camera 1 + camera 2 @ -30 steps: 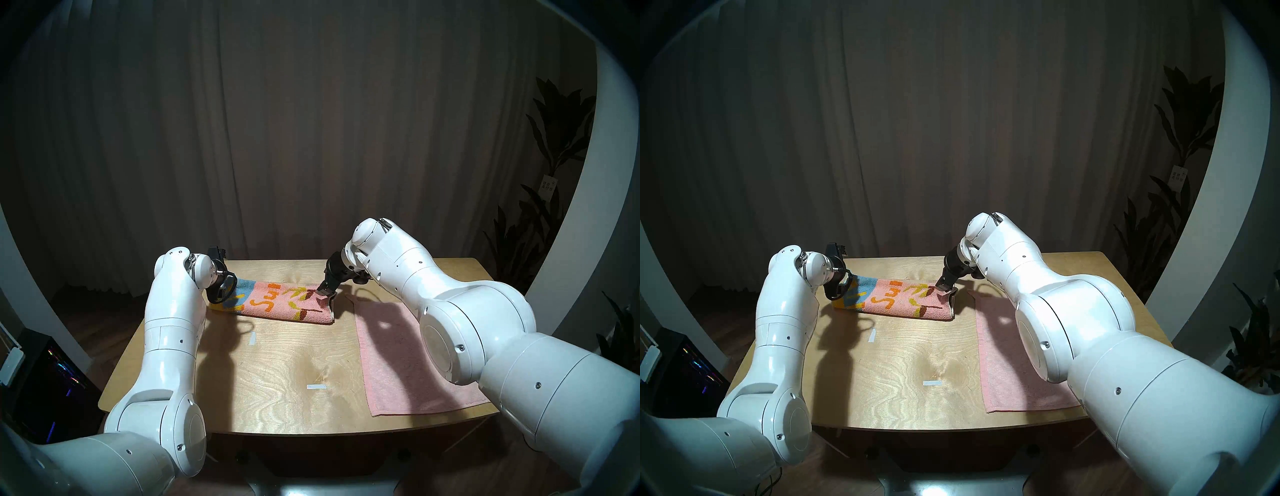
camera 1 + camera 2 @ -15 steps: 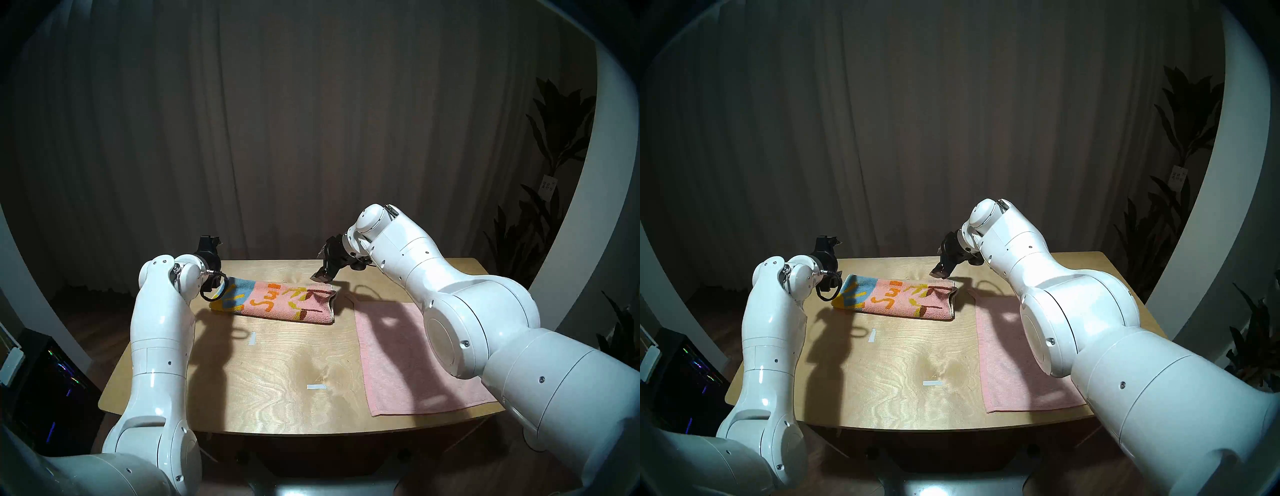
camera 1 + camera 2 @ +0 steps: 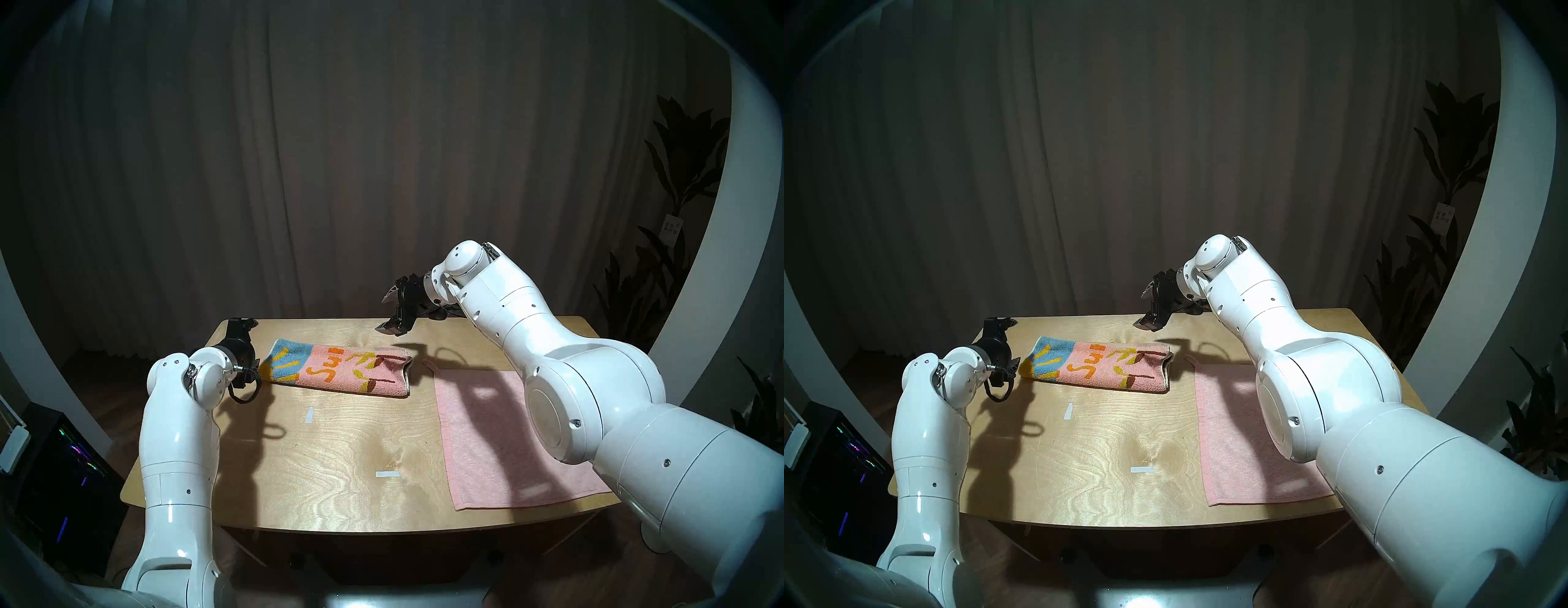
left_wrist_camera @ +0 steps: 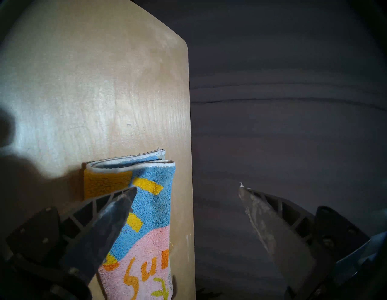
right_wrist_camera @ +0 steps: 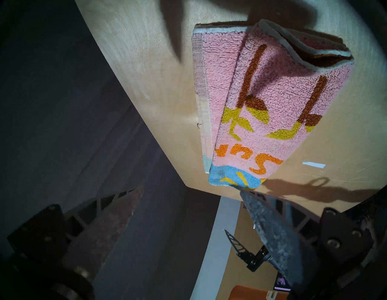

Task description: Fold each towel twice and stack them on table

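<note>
Showing the sunflower towel (image 3: 339, 370) folded twice at the tabletop's (image 3: 339, 488) far side; both sets of fingers (left (image 4: 186, 188), right (image 5: 188, 190)) spread, empty. Pink towel (image 3: 505, 441) flat, awaiting folding.

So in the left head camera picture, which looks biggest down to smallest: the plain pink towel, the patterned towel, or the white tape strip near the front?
1. Plain pink towel, spread flat and nearer the camera.
2. Patterned towel, folded and farther back.
3. White tape strip, clearly smallest.
</note>
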`<act>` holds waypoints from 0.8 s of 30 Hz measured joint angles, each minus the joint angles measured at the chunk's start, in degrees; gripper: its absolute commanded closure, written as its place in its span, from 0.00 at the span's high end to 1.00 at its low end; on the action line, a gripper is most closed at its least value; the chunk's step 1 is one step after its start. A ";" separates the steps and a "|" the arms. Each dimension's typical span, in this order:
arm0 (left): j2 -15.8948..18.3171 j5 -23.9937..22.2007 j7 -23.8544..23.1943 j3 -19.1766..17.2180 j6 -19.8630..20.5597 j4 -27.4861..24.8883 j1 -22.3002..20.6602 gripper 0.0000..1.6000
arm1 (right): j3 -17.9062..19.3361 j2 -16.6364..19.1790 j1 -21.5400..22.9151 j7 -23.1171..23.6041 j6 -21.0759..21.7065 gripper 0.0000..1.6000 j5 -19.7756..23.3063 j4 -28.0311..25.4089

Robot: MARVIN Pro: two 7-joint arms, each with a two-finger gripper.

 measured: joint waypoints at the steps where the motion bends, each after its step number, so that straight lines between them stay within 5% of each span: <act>1: 0.00 -0.29 -0.22 -0.22 0.33 -0.39 0.53 1.00 | 0.08 0.14 -0.20 -0.20 0.31 1.00 0.09 -0.19; 24: -1.50 -7.15 -4.99 -3.71 9.65 -8.36 12.31 1.00 | 3.43 4.44 -6.65 -4.06 10.42 1.00 2.87 -8.38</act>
